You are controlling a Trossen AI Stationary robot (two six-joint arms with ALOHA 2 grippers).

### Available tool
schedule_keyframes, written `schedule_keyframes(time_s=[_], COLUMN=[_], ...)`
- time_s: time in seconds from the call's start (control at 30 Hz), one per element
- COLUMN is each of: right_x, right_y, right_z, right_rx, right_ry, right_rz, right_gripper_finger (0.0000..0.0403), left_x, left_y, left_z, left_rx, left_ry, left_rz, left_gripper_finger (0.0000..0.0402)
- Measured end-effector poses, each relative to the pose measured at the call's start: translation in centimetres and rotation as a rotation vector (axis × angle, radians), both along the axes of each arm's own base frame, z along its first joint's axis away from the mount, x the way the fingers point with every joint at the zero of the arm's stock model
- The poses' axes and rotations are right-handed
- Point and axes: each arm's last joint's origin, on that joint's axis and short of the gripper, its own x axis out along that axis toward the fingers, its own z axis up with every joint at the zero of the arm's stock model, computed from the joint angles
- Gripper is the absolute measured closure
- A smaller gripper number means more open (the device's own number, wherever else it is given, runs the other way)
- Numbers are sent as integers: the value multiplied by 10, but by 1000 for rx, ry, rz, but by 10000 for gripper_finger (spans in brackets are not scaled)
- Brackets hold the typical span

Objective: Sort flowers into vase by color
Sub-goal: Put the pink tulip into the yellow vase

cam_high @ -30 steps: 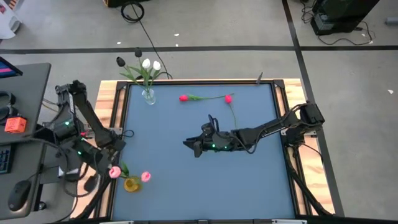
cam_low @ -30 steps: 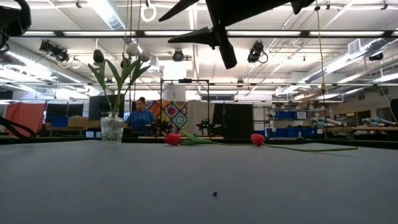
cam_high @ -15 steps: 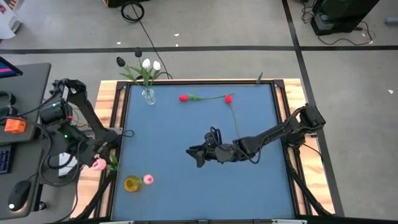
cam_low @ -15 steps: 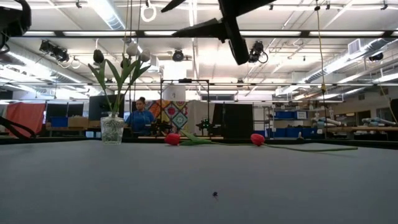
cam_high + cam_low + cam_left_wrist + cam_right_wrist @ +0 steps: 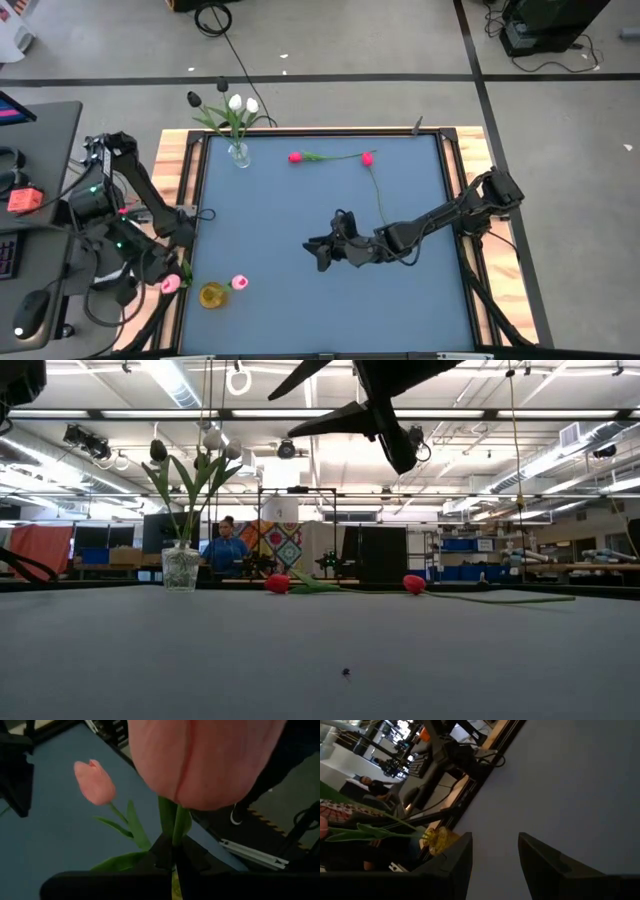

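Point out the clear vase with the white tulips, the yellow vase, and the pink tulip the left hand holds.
clear vase [image 5: 181,570]: low view, on its glass body.
yellow vase [image 5: 212,295]: high view, on its rim.
pink tulip [image 5: 200,755]: left wrist view, on its head.

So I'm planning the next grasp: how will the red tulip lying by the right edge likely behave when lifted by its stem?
The red tulip probably droops: its thin stem already curves across the blue table, so it looks floppy. It seems light, though head-heavy, so gripped mid-stem it may swing. Lying flat, it looks unlikely to roll. The right end effector hovers open nearby.
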Motion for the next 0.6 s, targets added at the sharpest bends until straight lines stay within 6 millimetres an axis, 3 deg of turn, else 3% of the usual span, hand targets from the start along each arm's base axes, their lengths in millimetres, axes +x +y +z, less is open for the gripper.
schedule_keyframes(time_s=[0.23, 0.4, 0.6], right_x=[2, 1, -5], right_y=[-6, -10, -15], right_z=[0, -5, -17], right_rx=[16, 96, 205], right_ry=[5, 33, 125], right_rz=[7, -49, -139], right_gripper_finger=[236, 234, 236], left_x=[3, 2, 2], left_y=[-7, -3, 1], left_z=[-5, -10, -15], left_rx=[23, -35, -72], left_ry=[45, 159, 221], left_rz=[7, 189, 376], left_gripper_finger=[390, 386, 326])
